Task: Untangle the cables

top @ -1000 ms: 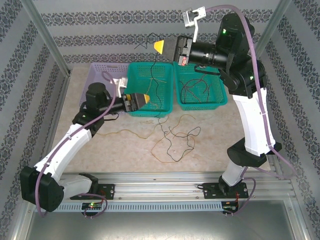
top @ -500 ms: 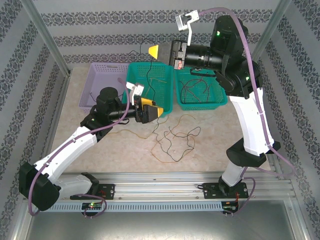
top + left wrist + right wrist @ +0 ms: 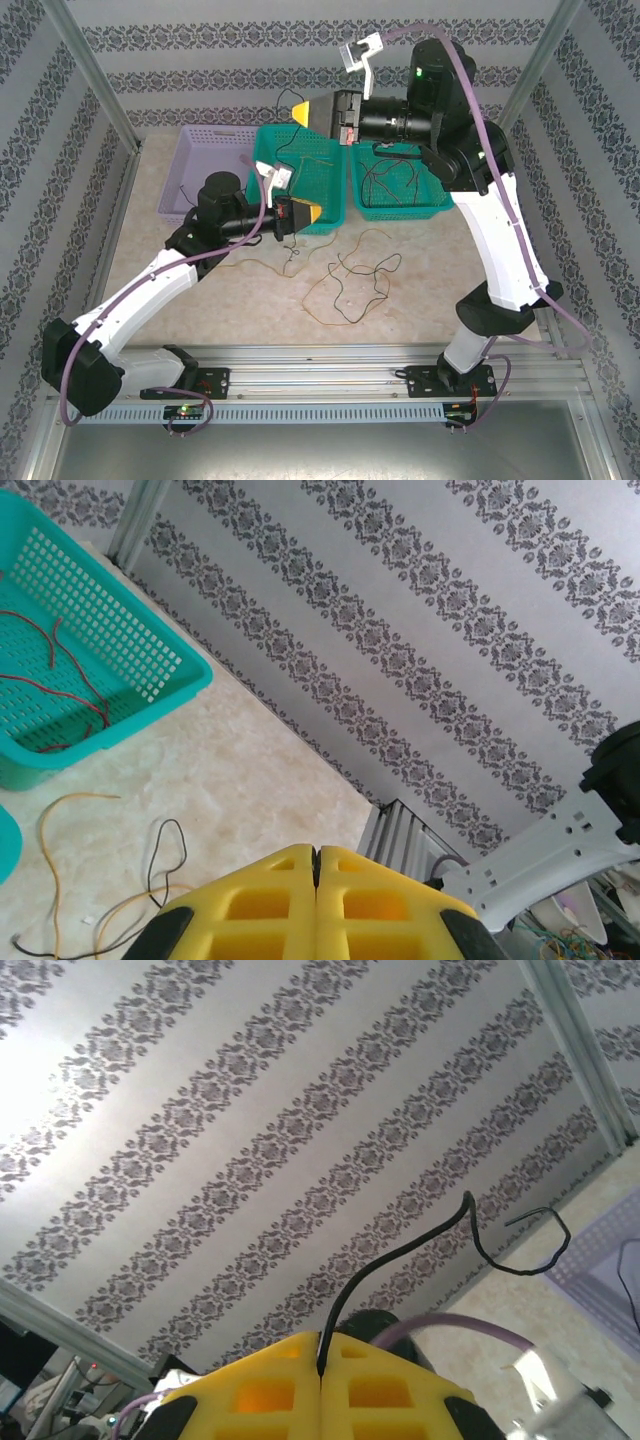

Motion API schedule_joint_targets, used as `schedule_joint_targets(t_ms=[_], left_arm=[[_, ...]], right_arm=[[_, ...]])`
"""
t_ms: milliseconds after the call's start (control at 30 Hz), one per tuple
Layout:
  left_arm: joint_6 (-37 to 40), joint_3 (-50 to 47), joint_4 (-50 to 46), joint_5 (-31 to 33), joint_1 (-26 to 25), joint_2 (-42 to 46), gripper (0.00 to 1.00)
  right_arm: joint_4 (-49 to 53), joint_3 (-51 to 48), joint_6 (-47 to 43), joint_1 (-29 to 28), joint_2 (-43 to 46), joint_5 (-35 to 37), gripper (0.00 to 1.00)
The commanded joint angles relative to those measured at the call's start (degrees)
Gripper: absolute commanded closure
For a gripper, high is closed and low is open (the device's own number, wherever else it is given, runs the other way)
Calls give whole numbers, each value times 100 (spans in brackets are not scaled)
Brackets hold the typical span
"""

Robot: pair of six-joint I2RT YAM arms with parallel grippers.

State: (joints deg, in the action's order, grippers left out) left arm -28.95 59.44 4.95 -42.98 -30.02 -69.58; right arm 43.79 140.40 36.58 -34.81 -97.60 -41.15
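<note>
The right gripper (image 3: 298, 108) hangs high above the table (image 3: 440, 290), its yellow fingers pressed together and pinching a black cable (image 3: 400, 1251). In the wrist view the cable comes up out of the seam between the fingertips and curls away past them against the patterned wall. From above, a thin dark strand drops from this gripper toward the green basket (image 3: 330, 165) beneath it. The left gripper (image 3: 312, 213) sits lower, just in front of that basket's near wall, with its fingers pressed flat against each other. No wire shows between them in its wrist view, so I cannot tell whether it pinches anything. Ahead of its tips and to the right, the rest of the cables (image 3: 350, 285) lie in a loose tangle on the table, black and orange loops crossing one another. One pale strand trails back under the left arm. An orange cable (image 3: 48, 825) and a black loop (image 3: 172, 850) lie on the table just past its fingertips in the wrist view. A second green basket (image 3: 440, 205), below the right arm, holds dark red wires (image 3: 385, 180). A lilac basket (image 3: 200, 150) stands beyond the left gripper's wrist.
</note>
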Motion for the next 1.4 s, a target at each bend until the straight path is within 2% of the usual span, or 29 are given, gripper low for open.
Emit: schedule_joint_targets(t_ms=[0, 100, 300, 400, 533, 700, 800, 900, 1133, 1367], left_arm=[[380, 359, -552, 301, -44, 269, 100], [745, 769, -1477, 681, 23, 337, 100], [1111, 1713, -3058, 1364, 679, 337, 100], [1169, 2222, -3662, 1716, 1127, 292, 100], [987, 2915, -4130, 1817, 1794, 55, 100], [841, 3819, -4561, 2333, 2175, -352, 100], [846, 4424, -4791, 2693, 2321, -745, 100], [815, 4786, -4816, 2790, 2544, -1098, 100], [828, 5339, -4804, 3075, 2900, -1955, 100], [791, 5517, -4709, 3340, 3093, -2596, 100]], right_arm=[[-156, -629, -303, 146, 595, 549, 100], [-632, -1827, -265, 404, 1216, 875, 98], [-1495, -3958, -28, 1156, 2375, 1151, 76], [-1460, -4533, -201, 1313, 2714, 1088, 67], [-1454, -5236, -420, 1390, 3170, 1210, 57], [-1496, -6020, -547, 1485, 3691, 1267, 47], [-1522, -6457, -560, 1486, 4008, 1258, 47], [-1712, -7021, -437, 1476, 4367, 1164, 47], [-1868, -8230, -256, 1381, 5223, 1089, 46], [-1446, -8865, -352, 1324, 6032, 1166, 44]])
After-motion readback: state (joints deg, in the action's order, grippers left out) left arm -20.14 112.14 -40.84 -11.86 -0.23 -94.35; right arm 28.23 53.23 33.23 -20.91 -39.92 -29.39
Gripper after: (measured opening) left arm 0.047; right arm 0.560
